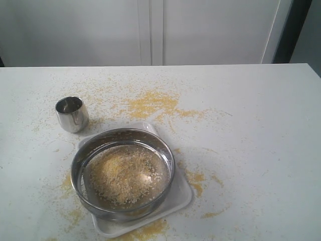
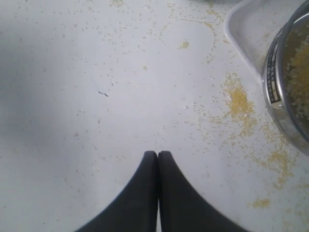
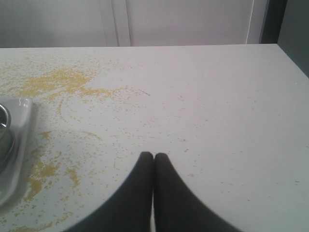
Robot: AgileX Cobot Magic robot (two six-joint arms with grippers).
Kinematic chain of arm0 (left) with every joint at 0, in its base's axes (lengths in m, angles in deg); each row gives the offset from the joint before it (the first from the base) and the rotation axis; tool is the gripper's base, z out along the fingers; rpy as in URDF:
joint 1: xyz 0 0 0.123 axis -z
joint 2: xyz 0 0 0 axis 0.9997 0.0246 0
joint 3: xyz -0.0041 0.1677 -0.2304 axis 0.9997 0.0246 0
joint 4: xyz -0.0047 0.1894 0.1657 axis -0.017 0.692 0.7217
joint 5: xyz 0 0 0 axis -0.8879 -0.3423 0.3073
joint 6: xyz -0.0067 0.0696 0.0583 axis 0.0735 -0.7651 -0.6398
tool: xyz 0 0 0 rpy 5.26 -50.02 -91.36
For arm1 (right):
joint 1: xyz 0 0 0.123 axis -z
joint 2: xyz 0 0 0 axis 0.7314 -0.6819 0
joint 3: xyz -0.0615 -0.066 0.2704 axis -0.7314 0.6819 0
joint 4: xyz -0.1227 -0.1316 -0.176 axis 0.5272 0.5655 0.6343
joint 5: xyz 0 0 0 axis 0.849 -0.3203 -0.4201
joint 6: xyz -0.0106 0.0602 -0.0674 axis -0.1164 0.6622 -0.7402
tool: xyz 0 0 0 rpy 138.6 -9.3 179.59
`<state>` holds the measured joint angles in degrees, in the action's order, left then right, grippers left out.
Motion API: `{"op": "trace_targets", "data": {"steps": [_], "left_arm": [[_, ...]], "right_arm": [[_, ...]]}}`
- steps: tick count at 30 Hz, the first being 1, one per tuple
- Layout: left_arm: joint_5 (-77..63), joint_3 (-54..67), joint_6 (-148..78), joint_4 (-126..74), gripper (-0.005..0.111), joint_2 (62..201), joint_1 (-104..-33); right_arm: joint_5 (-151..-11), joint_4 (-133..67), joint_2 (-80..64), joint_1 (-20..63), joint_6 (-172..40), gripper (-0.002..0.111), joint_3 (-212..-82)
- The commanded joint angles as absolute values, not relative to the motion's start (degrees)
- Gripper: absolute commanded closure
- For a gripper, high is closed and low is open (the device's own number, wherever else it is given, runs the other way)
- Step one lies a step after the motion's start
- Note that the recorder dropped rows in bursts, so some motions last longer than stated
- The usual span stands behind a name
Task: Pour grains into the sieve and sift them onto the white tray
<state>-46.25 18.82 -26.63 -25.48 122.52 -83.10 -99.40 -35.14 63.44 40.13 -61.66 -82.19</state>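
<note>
Currently held by left gripper (image 2: 158, 153): nothing; its two black fingers are pressed together tip to tip over the table (image 2: 96, 72), near the sieve (image 2: 277, 92).
Right gripper (image 3: 153, 155): clenched on nothing, fingers touching along their length, over bare table with a corner of the white tray (image 3: 21, 125) off to one side.
Sieve position: upright on the white tray, covering most of it; the tray's corners show beyond the steel rim.
Grains (image 1: 125, 173): a yellow and pale beige heap on the mesh, spread across the middle of the sieve.
Steel cup (image 1: 71, 114): upright on the table, just beside the tray's far left corner, apart from the sieve.
Spilled meal (image 1: 150, 104): yellow patches scattered on the table all around the tray, thickest behind it.
</note>
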Motion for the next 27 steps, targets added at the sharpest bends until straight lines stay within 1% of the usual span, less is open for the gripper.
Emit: {"op": "trace_targets", "data": {"steps": [1,8,23,27], "left_arm": [[-44.1,23.2,-26.3,-26.4,0.106,120.2,-83.3],[-42.2,26.7,-22.8,-26.4,0.106,118.2,-83.3],[-42.3,27.0,-22.8,-26.0,0.106,118.2,-83.3],[-42.3,27.0,-22.8,-26.0,0.106,118.2,-83.3]], "right_arm": [[-98.9,-34.7,63.8,40.0,-61.5,0.108,-81.9],[-98.9,-34.7,63.8,40.0,-61.5,0.108,-81.9],[-98.9,-34.7,63.8,40.0,-61.5,0.108,-81.9],[-92.5,-39.0,63.8,40.0,-57.1,0.108,-81.9]]}}
